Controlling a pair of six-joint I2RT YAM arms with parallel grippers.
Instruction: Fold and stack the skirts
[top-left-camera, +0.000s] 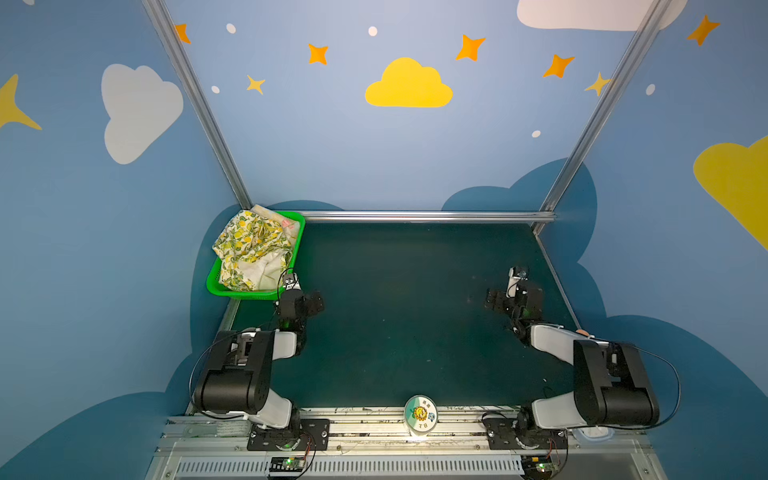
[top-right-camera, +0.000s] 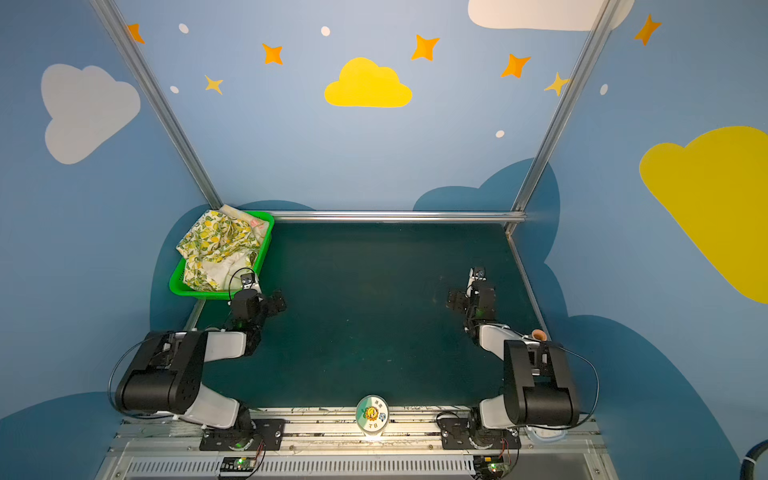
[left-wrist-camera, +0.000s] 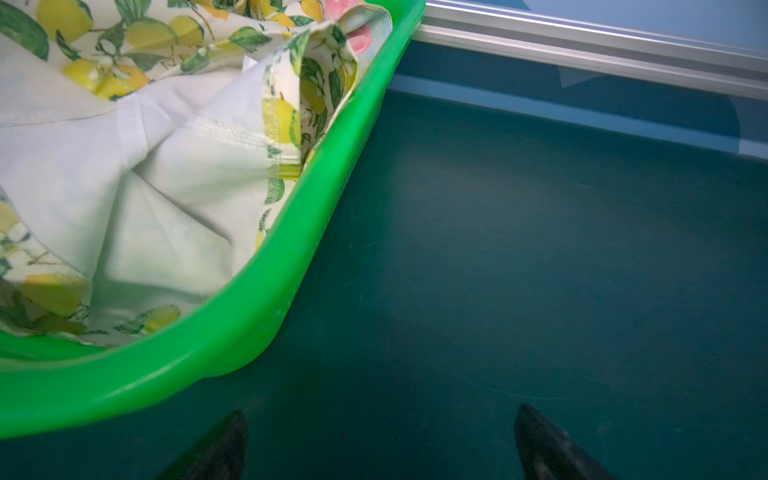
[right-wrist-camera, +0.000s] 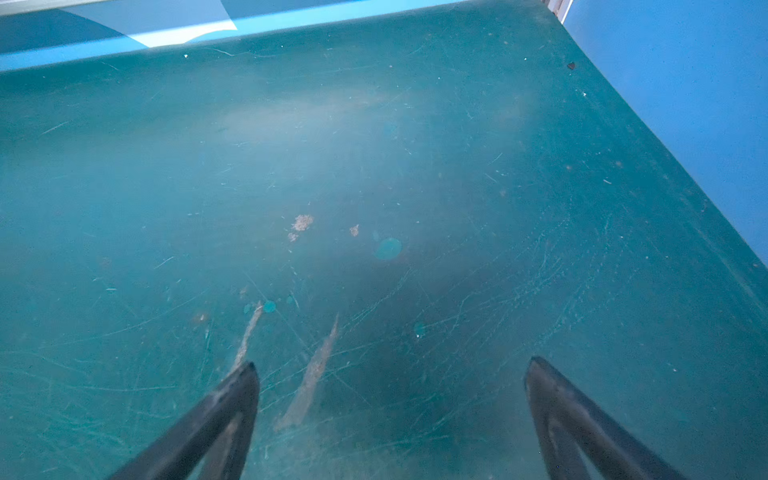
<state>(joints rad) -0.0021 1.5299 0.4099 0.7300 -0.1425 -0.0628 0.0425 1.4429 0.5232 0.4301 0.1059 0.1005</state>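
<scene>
Both skirts lie crumpled in the green plastic basket (left-wrist-camera: 266, 324), with the lemon-print skirt (top-left-camera: 249, 245) uppermost and the pink-flowered skirt (left-wrist-camera: 363, 33) peeking out beneath. My left end effector (left-wrist-camera: 380, 415) is spread and empty just beside the basket. My right end effector (right-wrist-camera: 392, 365) is likewise spread, well apart from it. The cloth looks light and limp, so I would pinch a hem.

- Sky-blue walls (top-left-camera: 332, 145) close in the work cell on three sides, painted with a yellow cloud (top-left-camera: 408, 85), a white cloud (top-left-camera: 137, 112), orange stars (top-left-camera: 470, 47) and pale dots.
- Darker blue cloud shapes (top-left-camera: 519, 187) run low along the walls.
- Two aluminium posts (top-left-camera: 195, 104) rise from the far corners, joined by a back rail (top-left-camera: 424, 216).
- The table top (top-left-camera: 407, 299) is dark green; the right wrist view shows it scratched, with pale scuffs (right-wrist-camera: 309, 382).
- A round printed badge (top-left-camera: 420, 412) sits on the near metal rail (top-left-camera: 365, 428), with a bright patch of light just below it.
</scene>
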